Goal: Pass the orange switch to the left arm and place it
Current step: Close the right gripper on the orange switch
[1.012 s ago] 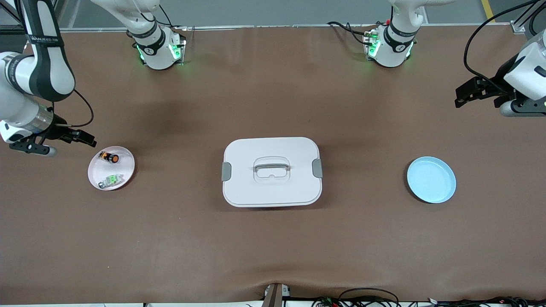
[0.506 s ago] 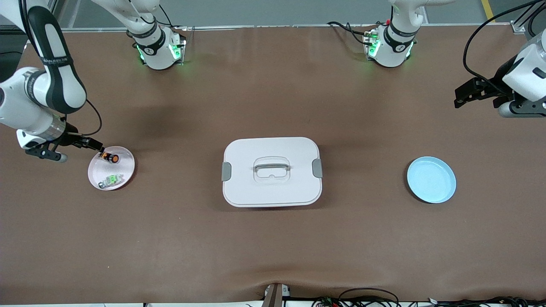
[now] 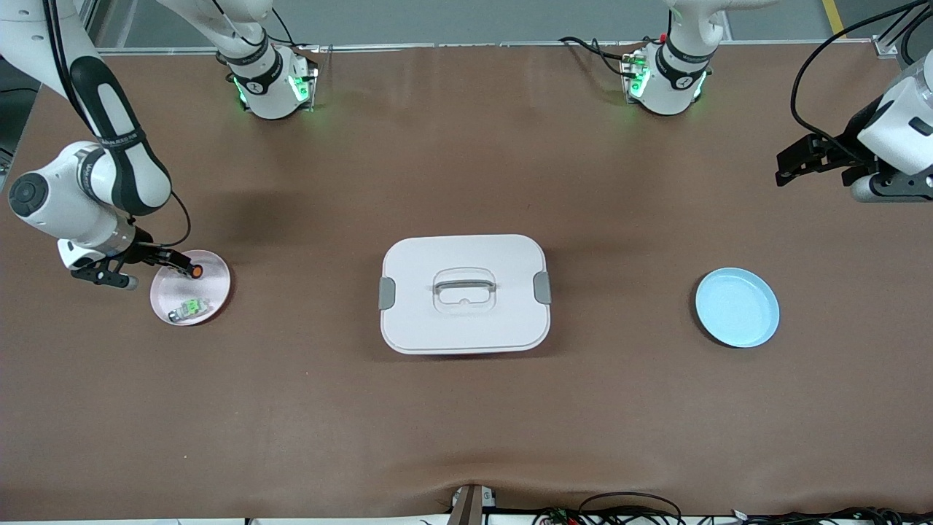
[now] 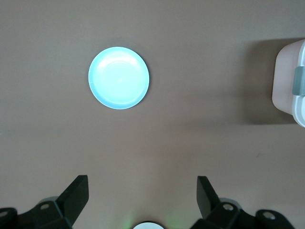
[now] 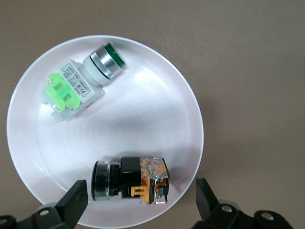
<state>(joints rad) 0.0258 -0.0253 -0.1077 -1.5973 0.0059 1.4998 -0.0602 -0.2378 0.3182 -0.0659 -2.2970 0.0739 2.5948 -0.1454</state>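
Note:
The orange switch (image 3: 196, 270) lies on its side on the small pale plate (image 3: 211, 292) at the right arm's end of the table. In the right wrist view the orange switch (image 5: 131, 180) lies between my right gripper's open fingers, which do not touch it. My right gripper (image 3: 182, 264) hangs low over that plate's edge. The white box (image 3: 464, 321) with grey latches stands mid-table. My left gripper (image 3: 783, 166) is open and empty in the air over bare table at the left arm's end, and the left arm waits. In its wrist view the left gripper (image 4: 143, 198) holds nothing.
A green-and-grey switch (image 3: 188, 309) lies on the same pale plate, nearer the front camera than the orange one; it also shows in the right wrist view (image 5: 78, 88). A light blue plate (image 3: 737, 307) sits toward the left arm's end and shows in the left wrist view (image 4: 118, 78), as does the box's edge (image 4: 288, 81).
My right arm has come down toward the pale plate, and its open gripper is now lower by the orange switch. The left arm has barely moved.

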